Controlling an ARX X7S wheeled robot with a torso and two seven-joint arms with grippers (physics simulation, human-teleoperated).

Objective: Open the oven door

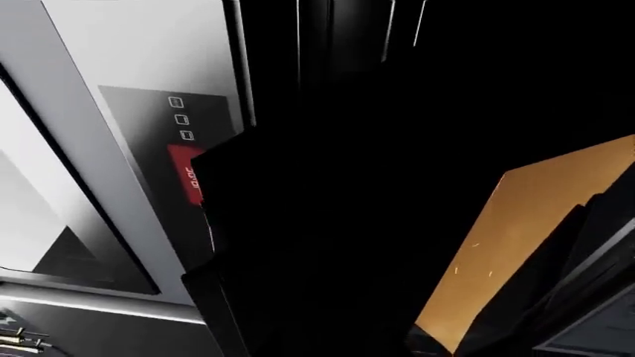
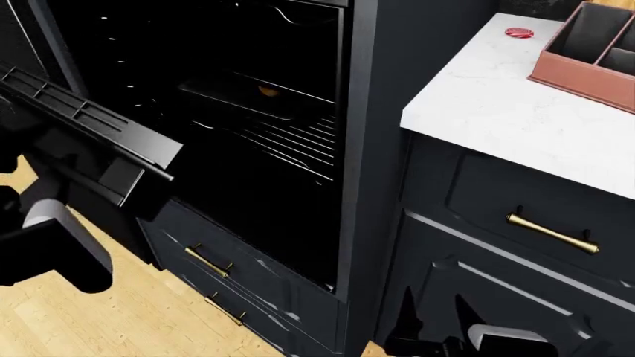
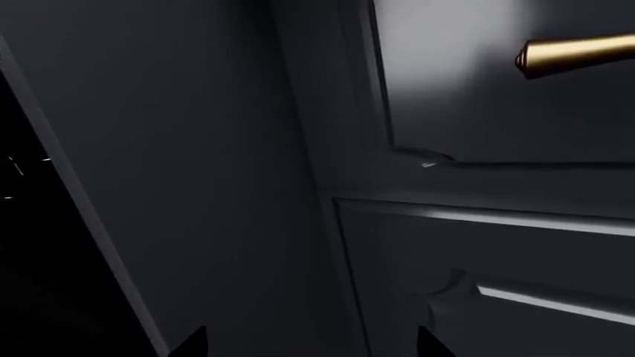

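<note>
Lowest in the head view, right gripper (image 2: pixel 436 343), fingers parted with nothing between, just before a navy cabinet door (image 2: pixel 516 297). At far left, left gripper (image 2: pixel 44 245) beneath the swung-down oven door (image 2: pixel 94 141); finger spread impossible to tell. Wood floor (image 1: pixel 506 245) visible from the left wrist. Behind, open oven cavity (image 2: pixel 248 111) with wire racks. Right, white surface (image 2: pixel 496 97) bearing a pink organiser (image 2: pixel 585 71).
</note>
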